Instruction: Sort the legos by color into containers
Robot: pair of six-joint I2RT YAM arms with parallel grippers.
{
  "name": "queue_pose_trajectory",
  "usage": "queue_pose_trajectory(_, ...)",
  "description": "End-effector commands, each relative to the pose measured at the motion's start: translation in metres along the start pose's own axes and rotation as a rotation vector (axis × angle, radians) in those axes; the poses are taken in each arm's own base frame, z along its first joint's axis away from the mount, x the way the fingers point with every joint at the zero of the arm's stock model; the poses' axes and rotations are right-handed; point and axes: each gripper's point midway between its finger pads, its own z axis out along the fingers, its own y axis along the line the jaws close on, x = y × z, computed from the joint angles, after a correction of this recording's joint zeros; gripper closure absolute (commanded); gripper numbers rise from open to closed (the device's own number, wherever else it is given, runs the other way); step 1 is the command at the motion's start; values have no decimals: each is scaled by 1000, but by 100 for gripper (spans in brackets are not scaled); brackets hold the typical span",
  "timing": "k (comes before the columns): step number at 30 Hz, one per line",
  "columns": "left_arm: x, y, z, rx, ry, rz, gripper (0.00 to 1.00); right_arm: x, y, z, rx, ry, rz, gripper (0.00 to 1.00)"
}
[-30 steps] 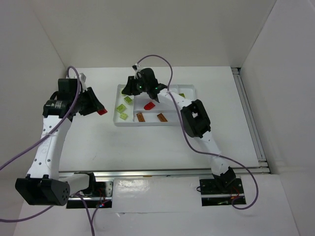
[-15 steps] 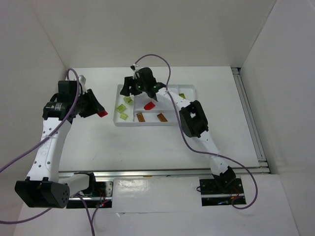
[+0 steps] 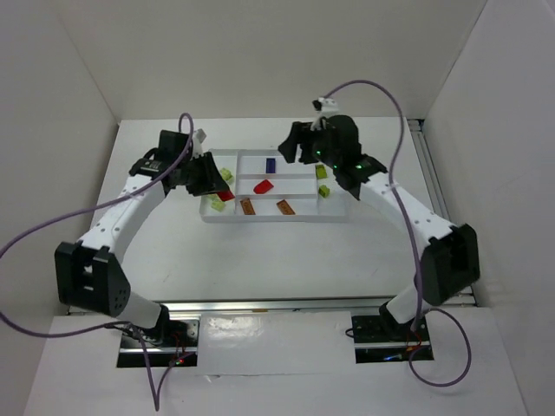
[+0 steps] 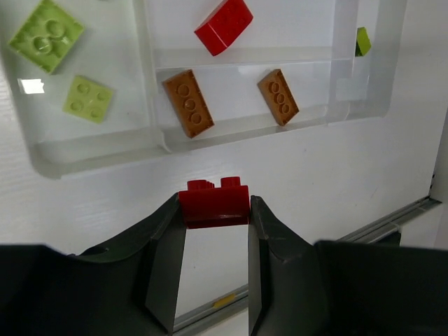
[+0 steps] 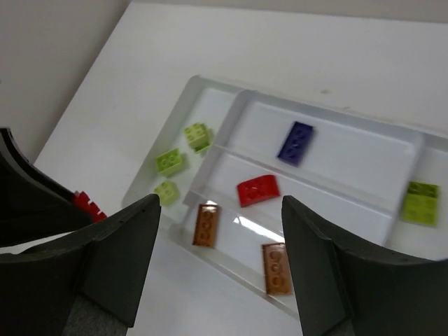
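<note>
We see left hand (image 3: 215,186) pinching red brick (image 4: 213,206) at tray's (image 4: 91,150) left end, green bricks (image 4: 45,33) close by, right hand (image 5: 220,201) spread, upper centre

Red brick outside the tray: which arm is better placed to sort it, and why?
Left. The left tool is shut on the red brick just beside the tray, near the sorted red brick. The right tool is open and empty.

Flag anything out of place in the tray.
Three yellow-green legos sit at the left end of the tray, yet two more yellow-green legos lie in the right-end compartment, so one color is split. Nothing looks spilled or damaged.
</note>
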Motion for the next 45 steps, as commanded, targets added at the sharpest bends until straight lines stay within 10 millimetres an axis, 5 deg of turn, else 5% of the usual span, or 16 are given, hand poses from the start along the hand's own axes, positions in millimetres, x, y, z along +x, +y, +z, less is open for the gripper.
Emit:
queue_pose_trajectory(1, -35, -40, 22, 130, -73, 30, 100, 33, -55, -33, 182, 38, 31, 23)
queue_pose_trajectory(6, -51, -91, 64, 244, -25, 98, 100, 34, -94, -95, 324, -8, 80, 22)
queue_pose_trajectory(7, -45, -87, 87, 220, 14, 66, 100, 33, -98, -103, 337, -18, 94, 22)
queue_pose_trajectory(13, -48, -119, 141, 254, 29, 66, 100, 40, -124, -144, 381, -49, 158, 22)
queue_pose_trajectory(19, -32, -133, 193, 259, 106, 52, 100, 41, -133, -157, 413, -66, 170, 22)
queue_pose_trajectory(26, -24, -133, 221, 226, 128, 29, 98, 40, -134, -163, 422, -70, 174, 22)
queue_pose_trajectory(32, -17, -133, 217, 211, 146, 38, 35, 48, -140, -164, 436, -57, 181, 20)
queue_pose_trajectory(35, -24, -143, 200, 213, 112, 72, 17, 50, -141, -162, 439, -49, 193, 20)
queue_pose_trajectory(36, -23, -142, 196, 214, 110, 92, 0, 50, -141, -162, 439, -49, 193, 18)
queue_pose_trajectory(38, -15, -155, 175, 229, 136, 124, 0, 48, -144, -160, 464, -23, 200, 0)
queue_pose_trajectory(41, -11, -151, 149, 182, 129, 174, 0, 58, -162, -162, 572, 28, 236, 0)
queue_pose_trajectory(42, -19, -162, 121, 192, 78, 206, 0, 58, -170, -166, 624, 18, 240, 0)
queue_pose_trajectory(45, -29, -141, 85, 76, -11, 229, 0, 56, -188, -179, 758, -28, 265, 0)
